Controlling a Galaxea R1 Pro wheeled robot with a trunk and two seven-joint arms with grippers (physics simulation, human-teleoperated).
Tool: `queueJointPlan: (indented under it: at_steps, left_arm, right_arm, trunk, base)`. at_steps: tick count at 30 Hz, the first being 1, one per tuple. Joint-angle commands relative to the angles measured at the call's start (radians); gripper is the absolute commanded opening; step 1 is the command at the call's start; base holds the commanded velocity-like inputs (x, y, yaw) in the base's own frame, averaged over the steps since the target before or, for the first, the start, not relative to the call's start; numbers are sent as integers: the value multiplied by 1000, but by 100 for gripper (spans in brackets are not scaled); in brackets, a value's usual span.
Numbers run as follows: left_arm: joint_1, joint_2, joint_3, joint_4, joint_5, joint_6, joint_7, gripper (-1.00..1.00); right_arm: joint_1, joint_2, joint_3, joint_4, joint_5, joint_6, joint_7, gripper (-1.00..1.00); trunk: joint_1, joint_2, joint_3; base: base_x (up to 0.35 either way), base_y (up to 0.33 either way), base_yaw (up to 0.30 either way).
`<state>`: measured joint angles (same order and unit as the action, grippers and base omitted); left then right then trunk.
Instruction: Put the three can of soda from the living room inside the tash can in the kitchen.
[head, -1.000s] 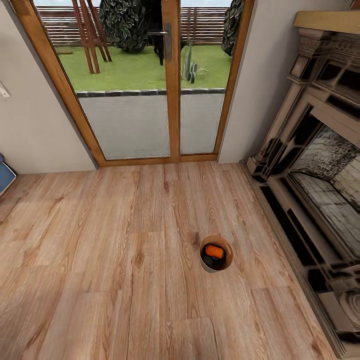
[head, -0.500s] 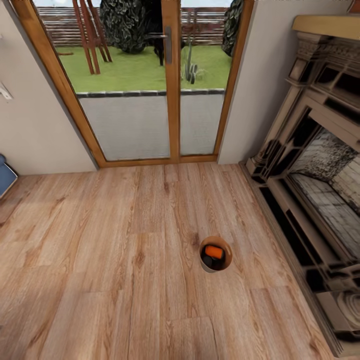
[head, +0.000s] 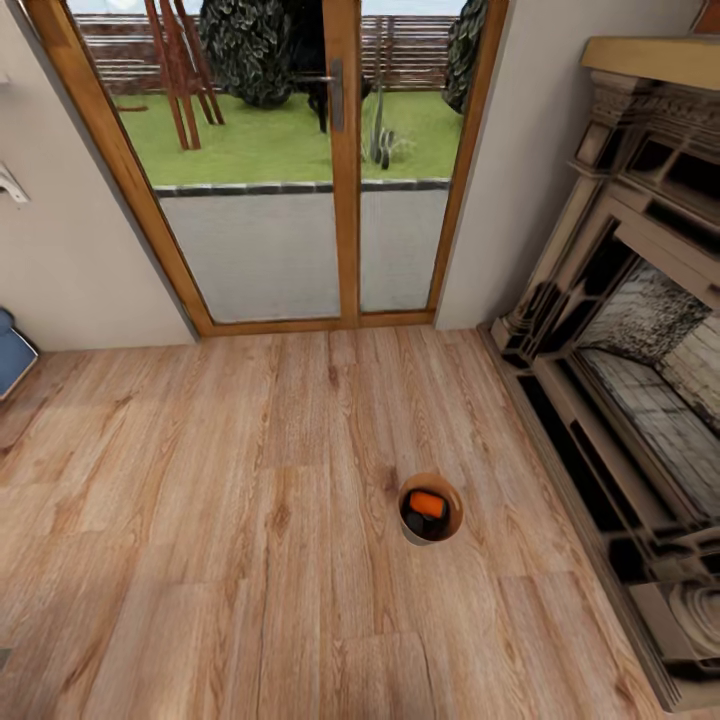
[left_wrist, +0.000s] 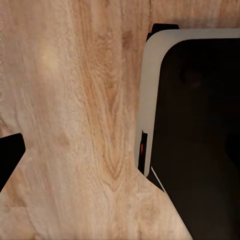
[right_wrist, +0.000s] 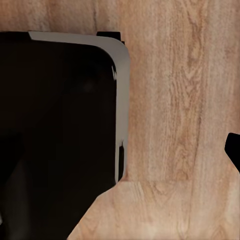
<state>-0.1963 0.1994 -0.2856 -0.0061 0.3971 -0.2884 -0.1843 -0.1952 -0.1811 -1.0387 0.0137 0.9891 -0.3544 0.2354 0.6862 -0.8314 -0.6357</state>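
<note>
While finger state cannot be told, the small round wood-lined bin on the wood-plank floor at five o'clock holds an orange soda can.

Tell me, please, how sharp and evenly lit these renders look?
Head view: bright, even daylight, soft smearing on the fireplace, bin shadowless. Left wrist view: floor grain blurred. Right wrist view: dark base panel nearly featureless.

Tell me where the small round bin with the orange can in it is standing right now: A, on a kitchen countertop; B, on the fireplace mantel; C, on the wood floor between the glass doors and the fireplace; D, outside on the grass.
C: the head view shows the bin upright on the wood-plank floor, an orange can inside, glass doors beyond and fireplace beside.
</note>
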Motion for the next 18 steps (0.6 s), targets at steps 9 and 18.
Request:
queueJointPlan:
  at_steps: [9, 18]
  left_arm:
    - [0, -1, -3, 0, -2, 0, 0, 100]
    - [0, -6, -6, 0, -4, 0, 0, 100]
  right_arm:
    - [0, 15, 0, 0, 0, 0, 1, 100]
    - [0, 40, 0, 0, 0, 0, 1, 100]
  trunk:
    - [-35, 63, 28]
    - [-69, 126, 57]
  base:
    - [0, 0, 0]
    - [0, 0, 0]
